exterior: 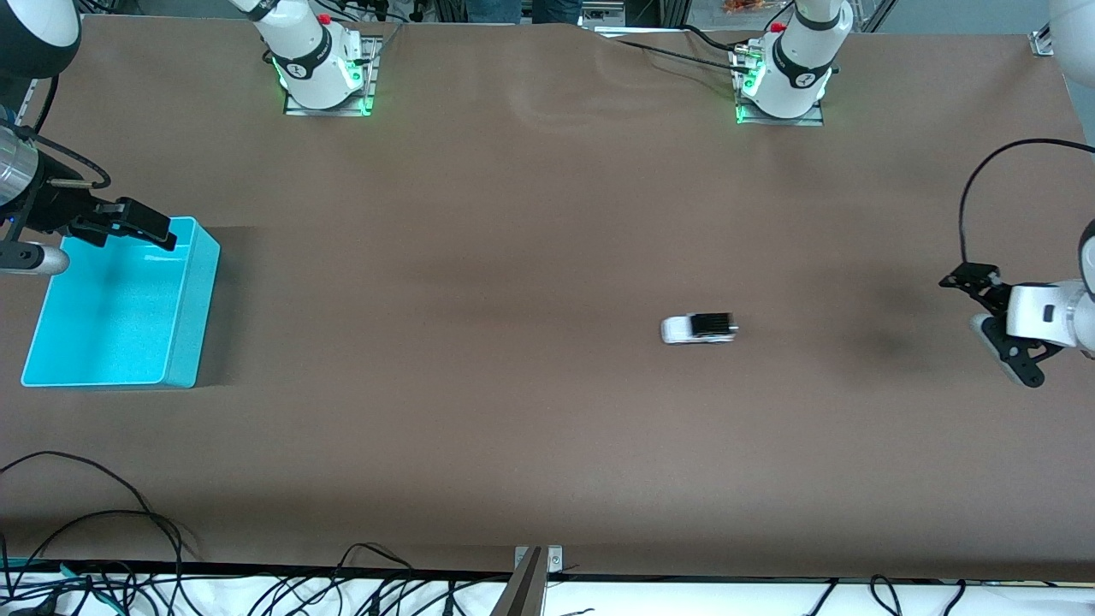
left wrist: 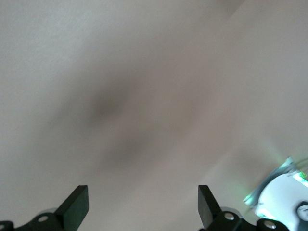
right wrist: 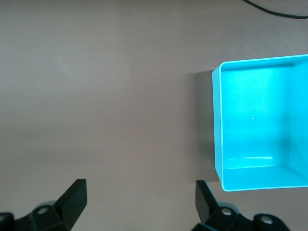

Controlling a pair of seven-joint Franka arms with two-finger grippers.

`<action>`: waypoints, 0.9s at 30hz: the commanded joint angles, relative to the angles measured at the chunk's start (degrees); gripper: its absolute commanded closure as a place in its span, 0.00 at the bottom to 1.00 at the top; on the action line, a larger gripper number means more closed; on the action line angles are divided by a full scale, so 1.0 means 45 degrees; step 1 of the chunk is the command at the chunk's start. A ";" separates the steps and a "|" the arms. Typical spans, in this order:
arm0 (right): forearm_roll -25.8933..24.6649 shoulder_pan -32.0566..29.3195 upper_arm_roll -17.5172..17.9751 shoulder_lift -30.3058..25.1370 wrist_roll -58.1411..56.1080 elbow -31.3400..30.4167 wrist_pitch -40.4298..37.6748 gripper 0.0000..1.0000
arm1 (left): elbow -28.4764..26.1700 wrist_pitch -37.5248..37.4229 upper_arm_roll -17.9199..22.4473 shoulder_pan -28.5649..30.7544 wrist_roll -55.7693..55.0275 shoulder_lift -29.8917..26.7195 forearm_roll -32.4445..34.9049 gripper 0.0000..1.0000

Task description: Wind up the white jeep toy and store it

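The white jeep toy (exterior: 700, 328), a tiny white car with a black rear section, lies on the brown table toward the left arm's end; neither wrist view shows it. My left gripper (exterior: 984, 329) hangs open over the table at that end, well apart from the jeep. In the left wrist view its fingers (left wrist: 77, 204) stand wide over bare, blurred table, and the left gripper (left wrist: 143, 204) holds nothing. My right gripper (exterior: 141, 227) is open over bare table beside the cyan bin (exterior: 195, 299). The right gripper (right wrist: 140, 199) is empty, with the bin (right wrist: 217, 125) beside it.
The cyan bin has nothing in it and stands at the right arm's end of the table. Both arm bases (exterior: 321, 68) (exterior: 787, 77) stand along the table edge farthest from the front camera. Loose cables (exterior: 103, 547) lie past the nearest edge.
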 commanded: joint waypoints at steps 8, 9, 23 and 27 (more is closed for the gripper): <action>-0.0087 -0.0179 0.0181 -0.0017 -0.0158 0.0146 -0.0123 0.00 | -0.0109 -0.1204 0.0065 -0.1935 -0.5773 -0.1396 -0.0691 0.00; -0.0087 -0.0179 0.0181 -0.0017 -0.0177 0.0147 -0.0123 0.00 | -0.0109 -0.1224 0.0065 -0.2032 -0.6125 -0.1513 -0.0710 0.00; -0.0087 -0.0140 0.0240 -0.0095 -0.0041 0.0537 -0.0123 0.00 | -0.0266 -0.1361 0.0006 -0.3322 -0.8590 -0.2646 -0.0437 0.00; -0.0048 -0.0140 0.0221 -0.0057 -0.0157 0.0537 -0.0123 0.00 | -0.0402 -0.0797 0.0318 -0.3205 -0.8570 -0.2997 -0.0477 0.00</action>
